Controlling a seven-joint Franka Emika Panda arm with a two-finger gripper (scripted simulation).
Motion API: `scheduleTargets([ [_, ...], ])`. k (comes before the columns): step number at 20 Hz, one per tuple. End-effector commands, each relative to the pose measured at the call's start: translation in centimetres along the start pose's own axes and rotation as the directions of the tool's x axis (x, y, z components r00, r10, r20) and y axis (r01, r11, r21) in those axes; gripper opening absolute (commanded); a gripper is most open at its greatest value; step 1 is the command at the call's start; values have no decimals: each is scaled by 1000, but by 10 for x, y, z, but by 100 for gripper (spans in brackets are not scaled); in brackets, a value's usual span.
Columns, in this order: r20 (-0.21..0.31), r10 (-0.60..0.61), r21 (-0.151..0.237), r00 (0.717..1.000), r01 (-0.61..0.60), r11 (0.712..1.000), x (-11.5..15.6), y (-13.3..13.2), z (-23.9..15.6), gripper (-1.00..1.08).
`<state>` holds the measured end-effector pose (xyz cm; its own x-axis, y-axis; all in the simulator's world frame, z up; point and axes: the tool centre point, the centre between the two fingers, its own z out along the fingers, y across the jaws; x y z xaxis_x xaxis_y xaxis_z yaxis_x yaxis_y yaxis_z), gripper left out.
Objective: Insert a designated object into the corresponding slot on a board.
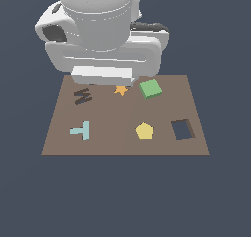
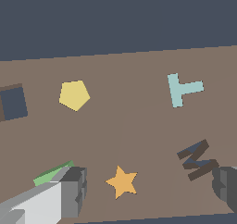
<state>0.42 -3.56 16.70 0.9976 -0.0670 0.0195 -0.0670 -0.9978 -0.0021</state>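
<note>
A simulated test scene is shown rather than any real room. A flat brown board (image 1: 125, 116) is set against a uniform dark blue-grey background, with no walls, furniture or floor texture to be seen. Surfaces are rendered in plain, untextured colours with hard edges. On the board, simple flat shapes are laid out: a yellow pentagon (image 1: 144, 131), an orange star (image 2: 122, 181), a pale blue T (image 1: 81, 130) and a dark M-shaped mark (image 1: 82, 96). A smooth white robot arm (image 1: 100, 30) is seen above.

Robot arm (image 1: 100, 30): smooth white rounded casing, cylindrical upper section over a wide blocky wrist, dark inset panel on one side. Fingers (image 2: 74, 190): light grey with darker grey ridged tips.
</note>
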Motion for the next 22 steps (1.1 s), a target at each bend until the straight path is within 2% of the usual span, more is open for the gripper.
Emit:
scheduleTargets([
  [1, 0, 0, 0, 1000, 0, 1000, 0, 0, 0, 100],
  [7, 2, -33, 1, 999, 33, 999, -5, -11, 9, 100],
  [13, 6, -130, 2, 991, 130, 992, -23, -43, 36, 100],
  [22, 15, -324, 7, 946, 324, 946, -70, -101, 92, 100],
])
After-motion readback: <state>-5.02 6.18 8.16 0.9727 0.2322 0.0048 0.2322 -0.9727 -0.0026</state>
